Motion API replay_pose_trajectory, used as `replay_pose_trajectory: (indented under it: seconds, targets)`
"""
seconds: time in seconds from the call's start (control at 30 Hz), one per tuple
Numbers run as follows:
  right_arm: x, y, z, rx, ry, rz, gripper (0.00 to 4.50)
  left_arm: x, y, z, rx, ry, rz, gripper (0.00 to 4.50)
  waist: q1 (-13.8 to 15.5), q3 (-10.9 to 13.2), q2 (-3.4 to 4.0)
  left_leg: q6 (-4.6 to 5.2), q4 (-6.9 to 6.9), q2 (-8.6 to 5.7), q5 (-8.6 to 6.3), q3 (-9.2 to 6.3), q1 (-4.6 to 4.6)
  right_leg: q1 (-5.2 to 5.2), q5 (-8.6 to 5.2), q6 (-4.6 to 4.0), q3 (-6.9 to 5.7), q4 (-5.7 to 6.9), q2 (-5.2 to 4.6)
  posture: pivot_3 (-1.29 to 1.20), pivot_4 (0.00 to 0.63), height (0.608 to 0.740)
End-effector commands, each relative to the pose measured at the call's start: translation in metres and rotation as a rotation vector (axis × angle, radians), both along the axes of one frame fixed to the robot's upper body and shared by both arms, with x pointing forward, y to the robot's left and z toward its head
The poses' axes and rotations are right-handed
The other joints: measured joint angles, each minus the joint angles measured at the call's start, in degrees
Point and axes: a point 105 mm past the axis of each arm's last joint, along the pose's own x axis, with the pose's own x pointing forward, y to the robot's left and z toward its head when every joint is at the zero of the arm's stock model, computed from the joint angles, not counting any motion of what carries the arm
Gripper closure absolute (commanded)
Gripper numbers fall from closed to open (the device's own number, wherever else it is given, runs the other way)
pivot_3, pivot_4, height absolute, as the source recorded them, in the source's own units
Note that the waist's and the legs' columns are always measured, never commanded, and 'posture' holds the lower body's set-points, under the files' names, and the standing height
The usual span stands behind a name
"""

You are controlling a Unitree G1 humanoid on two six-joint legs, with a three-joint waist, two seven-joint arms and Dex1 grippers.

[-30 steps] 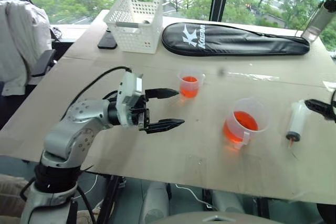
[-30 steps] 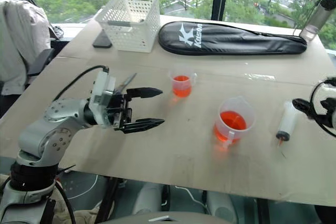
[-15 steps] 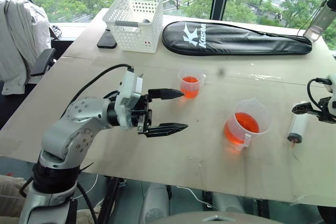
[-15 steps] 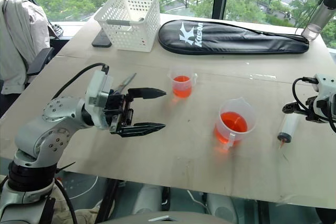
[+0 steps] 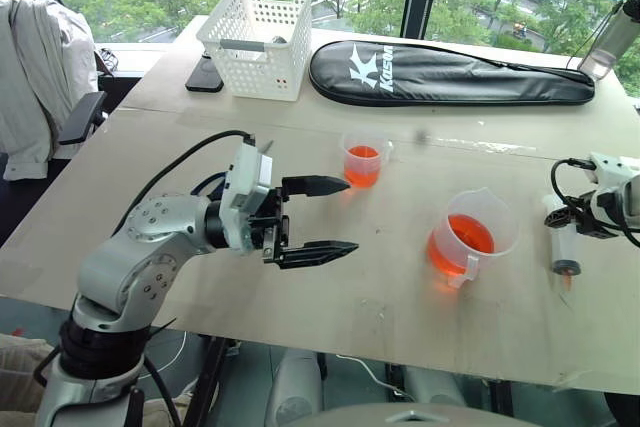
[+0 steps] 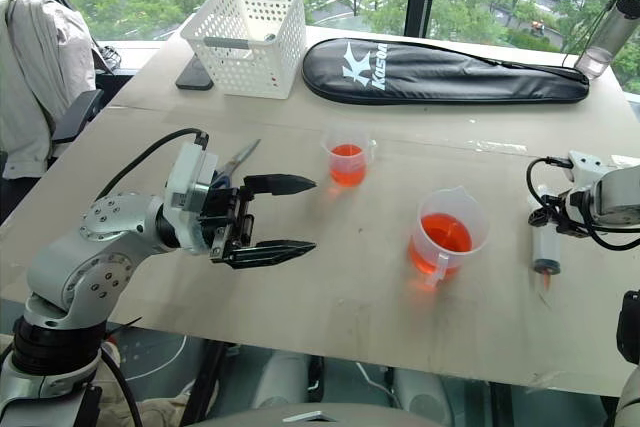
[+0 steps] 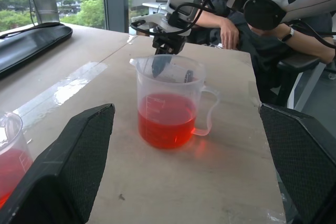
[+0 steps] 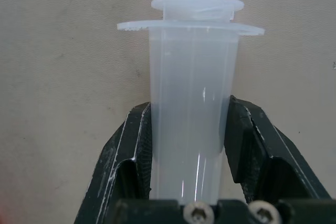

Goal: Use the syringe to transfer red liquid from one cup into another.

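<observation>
Over the last second the right gripper [image 6: 556, 219] has come down from the worktop's right edge onto the syringe [image 6: 545, 244], and its fingers [image 8: 131, 150] have drawn in against the barrel. In the right wrist view they press the clear tube on both sides, below the flange and the whitish plunger top. The syringe lies on the worktop [image 5: 380, 297] at the robot's right, its reddish tip pointing toward the near edge; whether it has lifted clear of the surface cannot be told from the head views.

The left gripper [image 5: 332, 215] has barely shifted. It hovers above the worktop on the robot's left, pointing across toward the right, its fingers spread wide and holding nothing.

The larger handled cup [image 5: 468, 239] stands between the two grippers, near the syringe but apart from it, with red liquid [image 5: 462, 237] filling its lower part. The smaller cup [image 5: 362, 160] stands farther back and to the left, also holding some red liquid, just beyond the left gripper's upper finger in the head view.

At the back of the worktop sit a white basket [image 5: 256, 37] and a black racket case [image 5: 450, 74]. In the left wrist view a person's arm [image 7: 223, 24] rests at the far edge.
</observation>
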Motion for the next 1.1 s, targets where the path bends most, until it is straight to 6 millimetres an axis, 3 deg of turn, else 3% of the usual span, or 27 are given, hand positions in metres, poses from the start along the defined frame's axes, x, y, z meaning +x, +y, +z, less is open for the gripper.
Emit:
replay_pose_trajectory:
  seconds: [0.03, 0.2, 0.33, 0.4, 0.5, 0.7, 0.83, 0.9, 1.1]
  targets:
    - [-0.008, -0.006, -0.002, -0.01, 0.004, 0.0, 2.98, -0.003, 0.0, 0.011, -0.018, -0.038, -0.004, 0.0, 0.07, 0.0, 0.0, 0.0, 0.0, 0.0, 0.0, -0.02, 0.01, 0.0, 0.0, 0.0, -0.01, 0.02, 0.0, 0.0, 0.15, 0.724]
    - [-0.014, -0.002, 0.023, -0.05, -0.159, 0.097, 2.98, 0.011, -0.002, 0.018, -0.053, -0.028, 0.078, 0.0, 0.57, 0.0, 0.01, 0.0, 0.0, 0.0, 0.0, -0.09, -0.03, 0.01, -0.01, 0.0, -0.09, 0.02, -0.01, 0.0, 0.15, 0.724]
    - [-0.013, 0.017, 0.076, -0.132, -0.503, 0.289, 2.98, 0.023, -0.009, 0.028, -0.082, 0.008, 0.136, 0.0, 0.58, 0.08, 0.13, 0.0, 0.01, -0.01, 0.0, -0.08, -0.03, 0.01, 0.01, 0.16, -0.06, 0.02, -0.01, 0.0, 0.15, 0.724]
    - [-0.02, 0.033, 0.101, -0.195, -0.595, 0.431, 2.99, 0.027, -0.011, 0.036, -0.098, 0.057, 0.146, 0.0, 0.34, 0.16, 0.25, 0.0, 0.01, -0.01, 0.0, -0.08, -0.02, 0.0, -0.01, 0.42, -0.05, 0.04, -0.01, 0.0, 0.15, 0.724]
    - [-0.029, 0.075, 0.151, -0.157, -0.882, 0.625, 2.99, 0.038, -0.018, 0.063, -0.162, 0.041, 0.135, 0.0, -0.06, 0.19, 0.22, 0.0, 0.01, 0.01, 0.0, -0.21, 0.05, 0.04, -0.03, 0.47, -0.11, 0.07, 0.06, 0.0, 0.15, 0.724]
    - [-0.047, 0.135, 0.21, -0.013, -1.207, 0.841, 2.99, 0.058, -0.038, 0.106, -0.221, -0.082, 0.114, 0.0, 0.03, 0.21, 0.17, -0.01, 0.05, -0.04, 0.0, -0.45, 0.08, 0.09, -0.03, 0.45, -0.08, 0.08, 0.19, 0.0, 0.15, 0.724]
    - [-0.062, 0.163, 0.213, 0.123, -1.367, 0.873, 2.99, 0.073, -0.051, 0.126, -0.235, -0.168, 0.1, 0.0, 0.45, 0.2, 0.14, -0.01, 0.05, -0.15, 0.0, -0.54, -0.01, 0.12, 0.11, 0.21, -0.12, 0.04, 0.13, 0.0, 0.15, 0.724]
    - [-0.067, 0.167, 0.213, 0.204, -1.454, 0.824, 2.99, 0.076, -0.055, 0.131, -0.229, -0.208, 0.085, 0.0, 0.71, 0.22, 0.06, -0.01, 0.0, -0.2, 0.0, -0.57, -0.08, 0.1, 0.11, 0.22, -0.15, -0.04, 0.09, 0.0, 0.15, 0.724]
    - [-0.085, 0.176, 0.199, 0.155, -1.606, 0.677, 2.99, 0.081, -0.058, 0.131, -0.208, -0.229, 0.048, 0.0, 0.76, 0.35, 0.3, -0.01, 0.03, -0.33, 0.0, -0.72, -0.35, -0.12, 0.06, 0.33, -0.24, 0.0, -0.02, 0.0, 0.15, 0.724]
